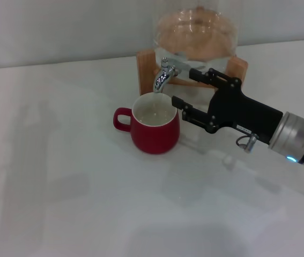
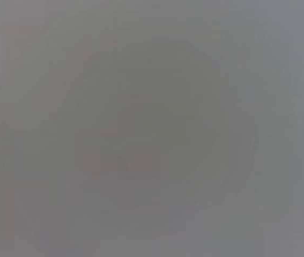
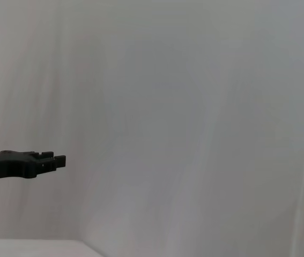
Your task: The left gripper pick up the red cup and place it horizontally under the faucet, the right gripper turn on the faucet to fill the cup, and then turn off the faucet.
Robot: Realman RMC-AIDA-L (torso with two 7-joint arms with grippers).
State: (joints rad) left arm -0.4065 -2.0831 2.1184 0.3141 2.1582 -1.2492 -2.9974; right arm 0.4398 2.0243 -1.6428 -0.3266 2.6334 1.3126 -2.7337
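One red cup (image 1: 155,130) stands upright on the bench (image 1: 76,203), mouth up, handle toward my left, directly under the one faucet (image 1: 164,75). My right claw (image 1: 184,88) is open, empty, fingers just right of the faucet; left claw isn't in view.

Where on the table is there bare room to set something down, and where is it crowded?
Free: the table left of and in front of the red cup. Crowded: at the back, where the cup stands under the faucet and the open right gripper reaches in from the right. Left gripper not in view.
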